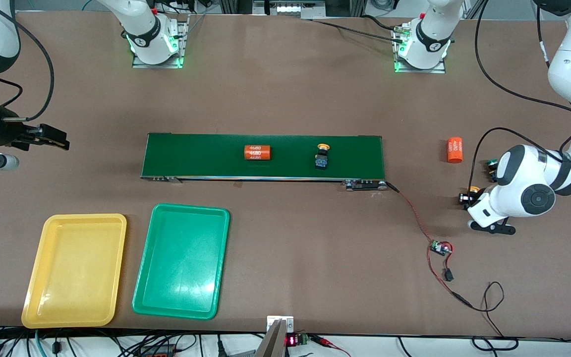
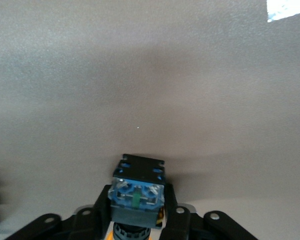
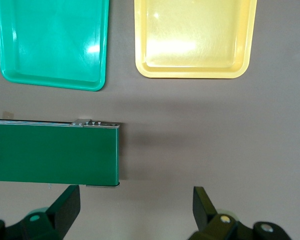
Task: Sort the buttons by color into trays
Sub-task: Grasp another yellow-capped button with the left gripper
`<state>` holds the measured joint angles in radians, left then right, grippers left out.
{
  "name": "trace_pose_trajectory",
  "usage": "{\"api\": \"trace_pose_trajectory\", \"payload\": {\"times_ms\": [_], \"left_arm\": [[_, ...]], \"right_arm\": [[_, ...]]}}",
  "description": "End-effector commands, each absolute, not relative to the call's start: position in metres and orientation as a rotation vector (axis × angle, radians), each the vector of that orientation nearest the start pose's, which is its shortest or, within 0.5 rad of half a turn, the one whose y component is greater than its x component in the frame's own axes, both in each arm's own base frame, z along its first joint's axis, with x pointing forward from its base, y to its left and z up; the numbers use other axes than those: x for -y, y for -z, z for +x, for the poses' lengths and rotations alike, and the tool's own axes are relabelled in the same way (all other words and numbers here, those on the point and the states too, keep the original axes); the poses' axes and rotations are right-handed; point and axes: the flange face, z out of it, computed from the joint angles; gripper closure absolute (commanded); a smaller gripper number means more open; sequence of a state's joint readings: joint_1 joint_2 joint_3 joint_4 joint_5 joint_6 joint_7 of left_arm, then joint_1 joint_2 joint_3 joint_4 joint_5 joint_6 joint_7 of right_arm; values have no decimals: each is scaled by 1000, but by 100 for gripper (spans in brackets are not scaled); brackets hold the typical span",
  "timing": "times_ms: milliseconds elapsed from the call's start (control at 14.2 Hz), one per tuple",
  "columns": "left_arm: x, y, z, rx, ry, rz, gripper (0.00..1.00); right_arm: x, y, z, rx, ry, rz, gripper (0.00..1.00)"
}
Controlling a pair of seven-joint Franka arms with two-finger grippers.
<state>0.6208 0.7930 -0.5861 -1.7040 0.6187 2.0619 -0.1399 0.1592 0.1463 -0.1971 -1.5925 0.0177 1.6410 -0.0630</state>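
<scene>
- The left gripper (image 2: 136, 220) is sitting low over the table at the left arm's end, its fingers (image 2: 101, 212) clamped on the black body of a yellow-capped button (image 2: 136, 192); the blue base is facing the wrist camera, and a sliver of yellow cap is showing below; in the front view the button (image 1: 470, 194) is peeking out beside the wrist; gripping the body is likely leaving the cap clear for release.
- A green-capped button (image 1: 491, 166) is lying just beside that arm, mostly hidden by it; an orange cylinder (image 1: 454, 149) is resting nearby on the bare table.
- Another yellow-capped button (image 1: 322, 156) is lying on the conveyor belt (image 1: 206, 156), well apart from a second orange cylinder (image 1: 257, 152) there; the fourth button is not showing.
- The right gripper (image 3: 137, 210) is waiting with its fingers spread wide, holding nothing, above the table off the belt's end at the right arm's end.
- The yellow tray (image 1: 75, 270) and green tray (image 1: 182, 261) are lying side by side, both without buttons, nearer the front camera than the belt, toward the right arm's end; I judge the belt is meant to carry buttons toward them, so sorting is barely starting.
</scene>
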Motion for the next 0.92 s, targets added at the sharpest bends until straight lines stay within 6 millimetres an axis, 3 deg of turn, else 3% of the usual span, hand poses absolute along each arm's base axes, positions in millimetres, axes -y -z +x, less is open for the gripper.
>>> {"api": "trace_pose_trajectory", "payload": {"times_ms": [0,71,212,565,706,847], "left_arm": [[-81,-183,641,-209,-335,-3013,87],[-74,-197,646,-215,-302,-3011,88],[-42,-230,650,-283,-304,-3007,88],[76,-320,647,-453,-403,-3026,87],[127,-337,637,-342,-391,-3078,87],[179,-338,624,-285,-405,-3089,87]], "right_arm": [[13,-541,600,36,-134,-3130,0],[14,-541,600,34,-137,-3130,0],[15,-540,600,32,-139,-3130,0],[13,-539,600,36,-141,-3130,0],[13,-538,601,36,-139,-3131,0],[14,-537,601,36,-144,-3131,0]]}}
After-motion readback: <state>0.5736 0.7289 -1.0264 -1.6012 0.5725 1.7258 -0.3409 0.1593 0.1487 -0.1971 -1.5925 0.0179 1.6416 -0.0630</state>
